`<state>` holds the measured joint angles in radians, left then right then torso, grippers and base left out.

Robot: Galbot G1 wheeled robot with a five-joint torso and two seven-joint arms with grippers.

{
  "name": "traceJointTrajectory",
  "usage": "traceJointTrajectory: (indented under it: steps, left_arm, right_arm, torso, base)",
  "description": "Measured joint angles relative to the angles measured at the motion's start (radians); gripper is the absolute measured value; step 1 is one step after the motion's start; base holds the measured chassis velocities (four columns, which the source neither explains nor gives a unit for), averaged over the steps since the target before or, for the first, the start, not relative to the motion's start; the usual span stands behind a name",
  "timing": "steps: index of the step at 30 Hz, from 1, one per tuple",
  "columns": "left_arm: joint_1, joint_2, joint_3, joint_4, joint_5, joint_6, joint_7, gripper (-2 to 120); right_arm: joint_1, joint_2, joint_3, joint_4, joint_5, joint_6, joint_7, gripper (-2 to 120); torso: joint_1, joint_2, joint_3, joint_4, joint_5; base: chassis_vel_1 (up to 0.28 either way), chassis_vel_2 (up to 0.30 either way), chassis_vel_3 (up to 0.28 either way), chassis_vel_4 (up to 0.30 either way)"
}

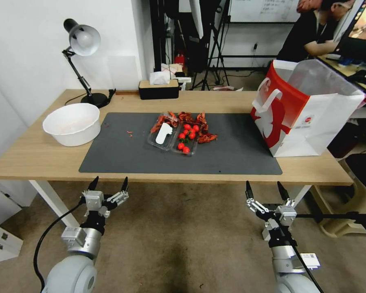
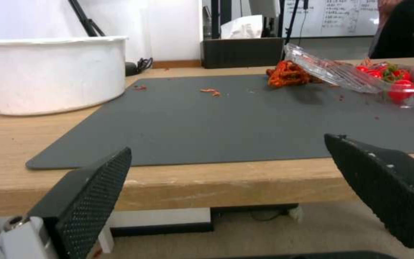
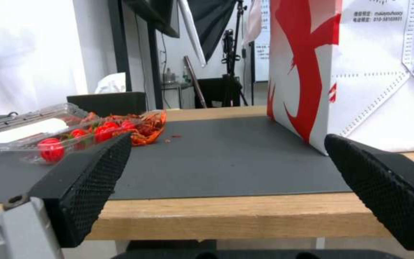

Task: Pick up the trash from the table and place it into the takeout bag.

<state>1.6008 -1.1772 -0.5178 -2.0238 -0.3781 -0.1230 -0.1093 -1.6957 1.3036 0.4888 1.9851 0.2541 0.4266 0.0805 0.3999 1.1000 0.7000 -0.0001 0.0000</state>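
Red tomatoes in clear tray

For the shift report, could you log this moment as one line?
left gripper: open, in front of table edge | right gripper: open, same | takeout bag: upright, right end

You're looking at a long light-wood tabletop with a matt, faintly grained face and a scuffed front edge. On it lies a dark grey rectangular mat, matt and smooth. Your large red-and-white paper takeout bag has creased, slightly glossy paper with stitched-looking perforated seams. The large white plastic bowl is smooth, with a dull sheen. The clear plastic tray of glossy red cherry tomatoes is thin, ribbed and shiny. Both grippers' fingers are black, matt, with finely knurled pads; their wrist housings are brushed silver metal.
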Motion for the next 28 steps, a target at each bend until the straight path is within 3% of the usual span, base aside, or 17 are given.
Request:
traceJointTrajectory:
  steps: [28]
  left_arm:
    - [0.037,-0.024,-0.008,0.029,0.027,-0.058,0.028,100]
  right_arm:
    - [0.023,0.002,0.000,-0.009,-0.006,0.007,-0.008,100]
  torso:
    - [0.000,0.000,0.000,0.0001,0.0000]
  base:
    - [0.000,0.000,0.000,0.000]
